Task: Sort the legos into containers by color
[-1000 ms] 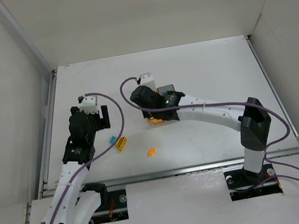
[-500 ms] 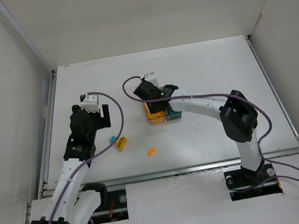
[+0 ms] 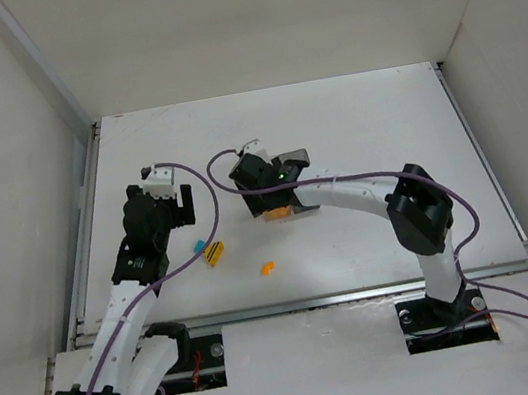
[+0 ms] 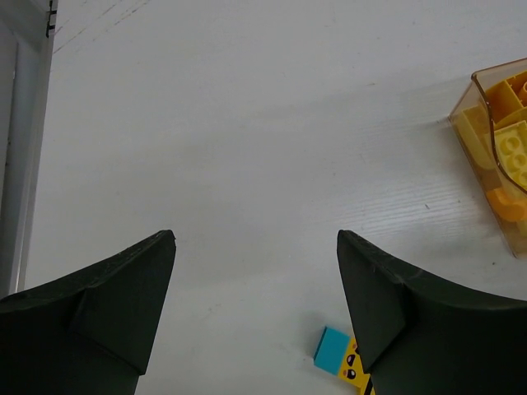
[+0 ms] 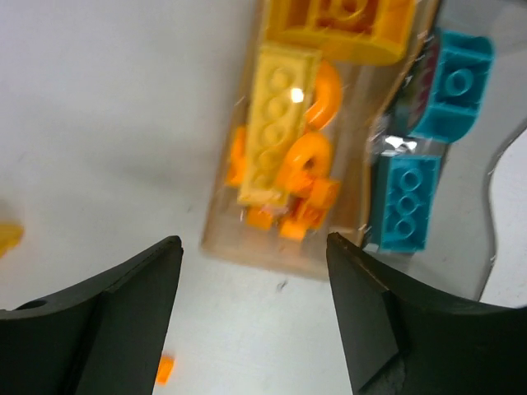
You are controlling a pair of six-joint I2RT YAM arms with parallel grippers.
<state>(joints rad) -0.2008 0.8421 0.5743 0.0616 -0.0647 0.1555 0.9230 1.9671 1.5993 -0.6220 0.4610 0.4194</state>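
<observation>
The amber bin holds yellow and orange legos. Beside it, the grey bin holds teal legos. My right gripper hangs open and empty just in front of the amber bin; in the top view the right gripper and its arm cover most of the grey bin. My left gripper is open and empty above the table. A teal lego and a black-striped yellow lego lie by its right fingertip. A loose orange lego lies nearer the front.
A tiny orange piece lies on the table below the amber bin, and a yellow bit shows at the right wrist view's left edge. White walls enclose the table on three sides. The amber bin shows at the left wrist view's right edge.
The right gripper's jaws have gone from shut to open, and the gripper has moved down toward the bins. The left arm and the loose legos have not moved.
</observation>
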